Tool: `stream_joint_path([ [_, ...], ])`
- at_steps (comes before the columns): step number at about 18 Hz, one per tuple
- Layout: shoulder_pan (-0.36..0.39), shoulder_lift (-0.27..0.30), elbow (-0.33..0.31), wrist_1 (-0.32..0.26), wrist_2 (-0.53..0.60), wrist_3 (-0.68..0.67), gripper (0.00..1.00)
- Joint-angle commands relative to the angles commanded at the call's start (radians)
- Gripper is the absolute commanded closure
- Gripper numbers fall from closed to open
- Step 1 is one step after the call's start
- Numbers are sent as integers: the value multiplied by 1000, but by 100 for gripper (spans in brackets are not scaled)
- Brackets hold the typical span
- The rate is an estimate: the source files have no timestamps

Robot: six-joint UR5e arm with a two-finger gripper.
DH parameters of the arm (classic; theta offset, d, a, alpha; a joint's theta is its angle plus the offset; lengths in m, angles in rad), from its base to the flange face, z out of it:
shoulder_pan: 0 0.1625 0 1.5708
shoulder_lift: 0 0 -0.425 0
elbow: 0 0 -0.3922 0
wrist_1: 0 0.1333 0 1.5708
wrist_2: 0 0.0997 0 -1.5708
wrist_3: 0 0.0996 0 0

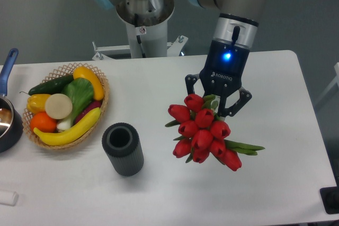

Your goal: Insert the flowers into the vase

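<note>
The flowers [204,133], a tight bunch of red tulip buds with green leaves sticking out to the right, are over the table's middle right. My gripper [216,108] points down right behind the top of the bunch. Its fingers [233,108] are spread on either side of the upper buds and a green leaf. The fingertips grip the bunch and hold it above the table. The vase [123,149], dark grey and ribbed, stands upright and empty to the left of the flowers, well apart from them.
A wicker basket [100,112] with fruit and vegetables stands at the left, close to the vase. A dark pot with a blue handle [8,125] is at the left edge. A small white object [8,198] lies at the front left. The robot base [143,19] stands behind the table.
</note>
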Motion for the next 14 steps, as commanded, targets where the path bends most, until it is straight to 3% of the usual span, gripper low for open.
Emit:
stream_joint_path([
  [10, -6, -8, 18, 12, 5, 2, 64],
  [14, -37, -34, 21, 55, 3, 6, 64],
])
